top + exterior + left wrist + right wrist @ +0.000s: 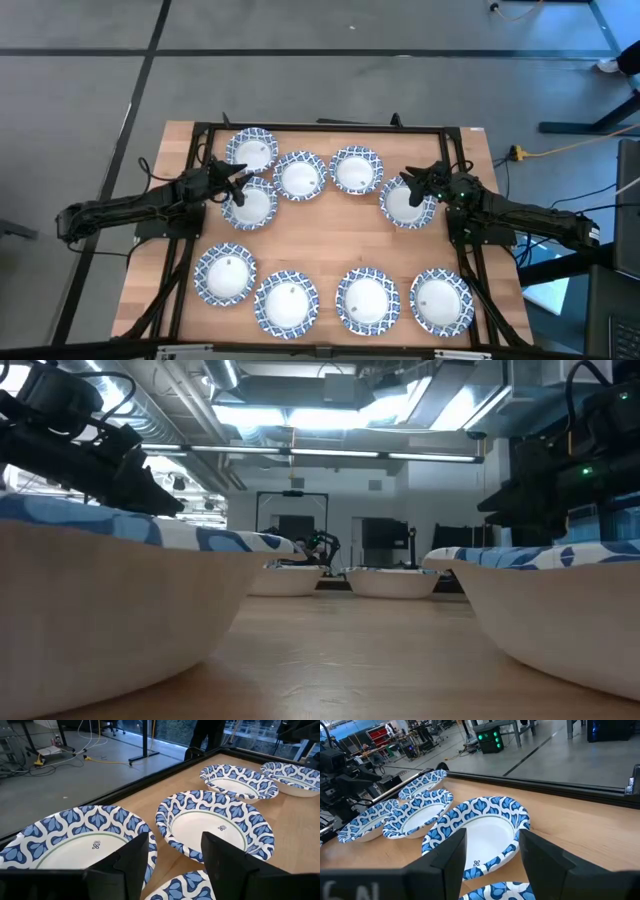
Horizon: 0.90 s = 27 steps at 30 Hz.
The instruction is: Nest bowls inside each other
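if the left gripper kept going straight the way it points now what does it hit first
Most likely the bowl just ahead of the open left gripper; in the left wrist view it sits right past the fingertips, though depth is hard to judge. The high view shows that gripper pointing toward the middle bowls.

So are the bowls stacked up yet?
No. All nine bowls lie separately on the table, none nested. The left gripper and right gripper hover open over bowls.

Only a small, unreadable mark shows inside each bowl.
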### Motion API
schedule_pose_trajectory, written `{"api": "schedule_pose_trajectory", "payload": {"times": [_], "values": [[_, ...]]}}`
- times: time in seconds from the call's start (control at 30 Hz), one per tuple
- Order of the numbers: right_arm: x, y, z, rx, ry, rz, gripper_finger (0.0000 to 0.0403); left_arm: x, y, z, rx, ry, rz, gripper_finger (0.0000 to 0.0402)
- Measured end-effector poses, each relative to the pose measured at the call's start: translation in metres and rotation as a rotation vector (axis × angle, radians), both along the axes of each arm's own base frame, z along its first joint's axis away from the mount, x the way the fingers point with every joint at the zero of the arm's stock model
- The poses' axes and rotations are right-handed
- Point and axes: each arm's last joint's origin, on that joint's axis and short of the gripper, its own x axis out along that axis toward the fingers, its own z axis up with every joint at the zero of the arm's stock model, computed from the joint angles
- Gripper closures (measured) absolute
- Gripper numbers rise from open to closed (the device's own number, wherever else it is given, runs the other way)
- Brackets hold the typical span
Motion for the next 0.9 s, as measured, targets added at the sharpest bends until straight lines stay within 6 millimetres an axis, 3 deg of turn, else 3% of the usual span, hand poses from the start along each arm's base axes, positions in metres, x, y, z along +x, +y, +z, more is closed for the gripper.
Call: {"api": "schedule_pose_trajectory", "payload": {"times": [0.9], "values": [[0.0002, -0.0005, 0.0029, -0.014, -0.027, -0.016, 0.0221, 0.0000, 0.0000, 0.0000, 0.000, 0.000, 0.000, 0.0225]]}}
